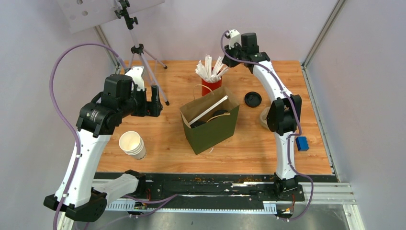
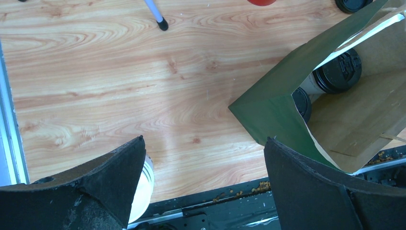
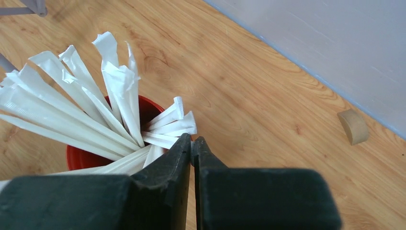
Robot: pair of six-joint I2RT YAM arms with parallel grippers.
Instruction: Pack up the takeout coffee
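Observation:
The takeout coffee (image 2: 337,72), a white cup with a black lid, stands inside the open green paper bag (image 1: 213,129); a second black lid (image 2: 301,103) shows beside it. A wrapped white stick (image 1: 208,111) leans in the bag. My left gripper (image 2: 205,141) hangs open and empty above the table, left of the bag. My right gripper (image 3: 192,143) is shut at the rim of the red cup (image 3: 81,158) of white sticks (image 3: 115,91), with a thin pale sliver of wrapper pinched between its tips.
A stack of white paper cups (image 1: 132,143) stands near the left arm. A loose black lid (image 1: 253,99) lies right of the bag. A tripod (image 1: 143,62) stands at the back left, a blue block (image 1: 301,143) at the right edge.

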